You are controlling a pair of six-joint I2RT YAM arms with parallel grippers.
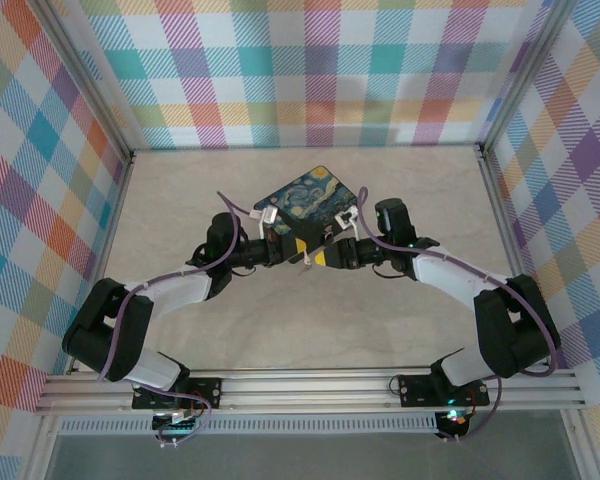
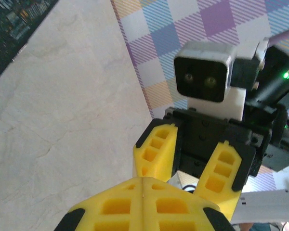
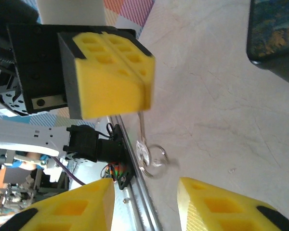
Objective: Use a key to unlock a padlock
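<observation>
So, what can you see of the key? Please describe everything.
The key is thin, silvery metal, with a small wire ring at its free end. Its other end is pinched in the shut, yellow-fingered left gripper. It sticks out above the pale table. The right gripper stands open before it, not touching it.

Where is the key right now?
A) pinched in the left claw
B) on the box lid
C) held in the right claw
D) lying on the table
A: the key hangs down from between the shut pads of the left claw, while the right claw is open with nothing in it.
</observation>
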